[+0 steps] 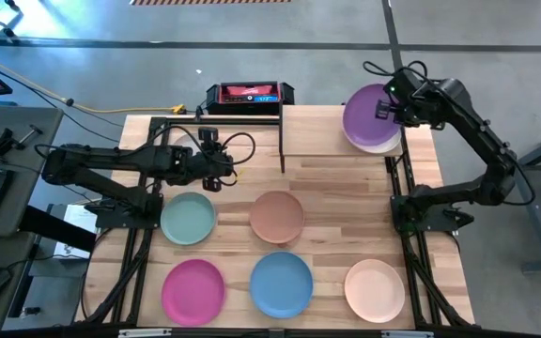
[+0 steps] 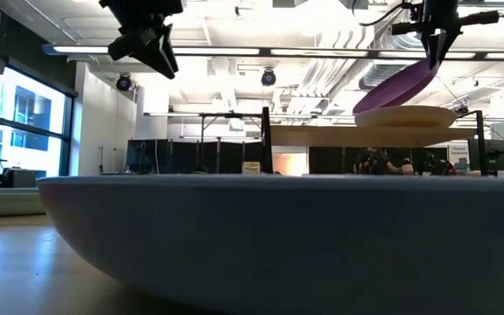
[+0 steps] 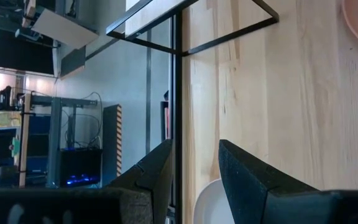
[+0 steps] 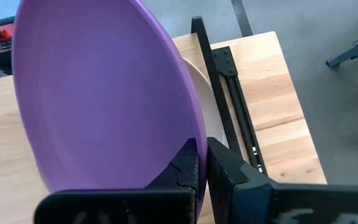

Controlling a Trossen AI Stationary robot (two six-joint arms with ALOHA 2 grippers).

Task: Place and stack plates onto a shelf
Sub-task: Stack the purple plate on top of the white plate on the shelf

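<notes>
purple plate (image 1: 368,113) over white plate (image 1: 383,145) | mint plate (image 1: 188,218) | terracotta plate (image 1: 277,216) | pink plate (image 1: 193,289) | blue plate (image 1: 282,284) | peach plate (image 1: 375,290) | counter (image 1: 336,192) light wood | shelf (image 1: 313,131) light wood, black frame

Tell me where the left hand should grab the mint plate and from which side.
Take the mint plate by its low rim, coming straight down from above. It lies flat on the table, so only the raised edge gives the fingers something to pinch. The edge nearest the left hand, which hovers open just beyond it, seems easiest.

Shelf (image 1: 317,131) left half lies bare; purple plate (image 1: 369,113) and white plate (image 1: 383,144) fill its right.
</notes>
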